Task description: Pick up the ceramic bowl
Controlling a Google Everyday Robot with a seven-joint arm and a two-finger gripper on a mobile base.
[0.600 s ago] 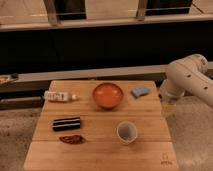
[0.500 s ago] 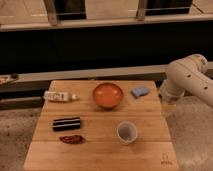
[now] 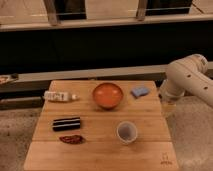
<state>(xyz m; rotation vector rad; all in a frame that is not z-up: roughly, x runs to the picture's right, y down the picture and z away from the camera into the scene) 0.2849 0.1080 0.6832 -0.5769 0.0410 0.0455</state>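
Note:
The ceramic bowl is round, glossy orange-red, wide and shallow. It stands upright on the wooden table, at the middle of the far half. The white robot arm reaches in from the right. It bends down beside the table's right edge. My gripper is at the arm's lower end, just off the right edge and well to the right of the bowl. It is apart from the bowl and holds nothing that I can see.
A white cup stands in front of the bowl. A blue sponge lies to its right. A white bottle lies to its left. A black can and a red chilli-like packet lie front left. A dark counter stands behind.

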